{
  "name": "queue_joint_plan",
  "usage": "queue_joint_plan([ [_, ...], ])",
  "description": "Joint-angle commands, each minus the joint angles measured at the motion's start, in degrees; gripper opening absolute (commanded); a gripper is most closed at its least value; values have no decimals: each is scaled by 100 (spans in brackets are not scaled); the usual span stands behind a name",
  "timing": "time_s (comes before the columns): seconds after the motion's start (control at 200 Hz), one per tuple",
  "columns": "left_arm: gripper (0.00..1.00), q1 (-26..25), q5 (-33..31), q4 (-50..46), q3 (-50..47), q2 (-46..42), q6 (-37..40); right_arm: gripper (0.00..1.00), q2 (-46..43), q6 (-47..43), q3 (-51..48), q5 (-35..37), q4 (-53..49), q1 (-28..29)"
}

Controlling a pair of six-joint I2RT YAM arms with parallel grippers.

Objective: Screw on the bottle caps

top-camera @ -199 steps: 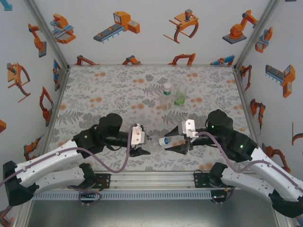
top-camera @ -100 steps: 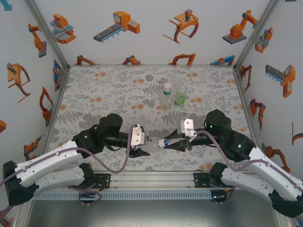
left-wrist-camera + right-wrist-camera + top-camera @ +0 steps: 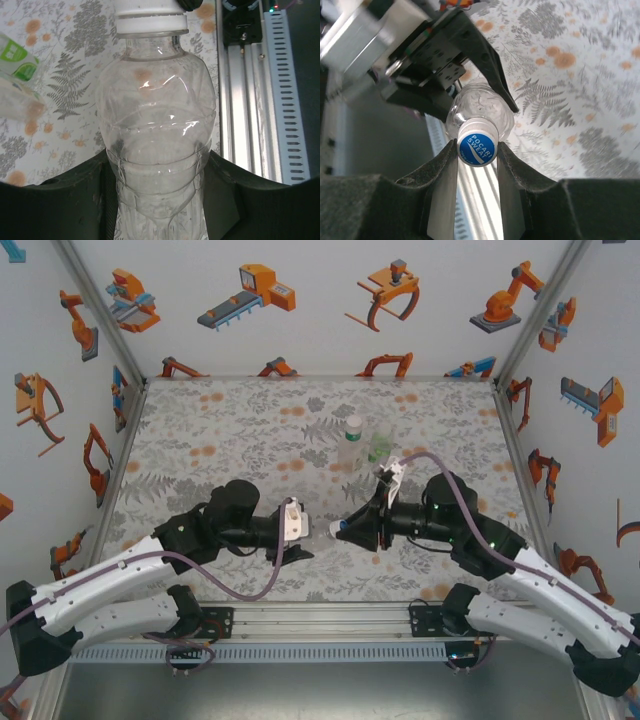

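Bottle cap [image 3: 477, 148], white-sided with a blue top printed POCARI SWEAT, sits on the mouth of a clear bottle [image 3: 157, 130]. The right gripper [image 3: 477, 152] pinches it, one dark finger pressed against each side of the cap. How far the cap is threaded on cannot be told.

The clear bottle [image 3: 318, 533] lies on its side over the near middle of the table [image 3: 220, 430], between the two arms, with its capped end [image 3: 338, 530] pointing to the right. The left gripper [image 3: 159, 167] is closed around the bottle's lower body, its black fingers [image 3: 75, 192] hugging both flanks. In the top view the left gripper [image 3: 298, 532] and the right gripper [image 3: 352, 530] face each other tip to tip along the bottle's length.

Farther back, near the middle of the table, two more bottles stand upright just beside each other. One is a capped bottle [image 3: 350, 447] with a white top, and to its right is a green-labelled bottle [image 3: 381, 448], which the right arm's cable partly crosses. The left wrist view shows the green-labelled bottle [image 3: 15, 60] at its upper left edge, blurred, and an aluminium rail [image 3: 250, 100] along its right side.
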Motion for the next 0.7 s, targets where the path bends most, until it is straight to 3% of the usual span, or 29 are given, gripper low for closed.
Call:
queue_joint_plan([
  [0.0,0,-53,17,357,58,-47,6,0,169,2274,161,1548,-395,4],
  [0.175,0,-47,-173,498,10,-13,8,0,84,4218,-165,2380,-599,7],
  [0.265,0,-53,-181,528,27,21,14,0,-13,4619,-302,2588,-542,6],
  [0.631,0,-53,-165,503,58,99,-6,0,136,3302,170,2092,-356,7],
  [0.696,0,-53,-141,463,70,115,-5,21,148,2852,297,1877,-356,7],
])
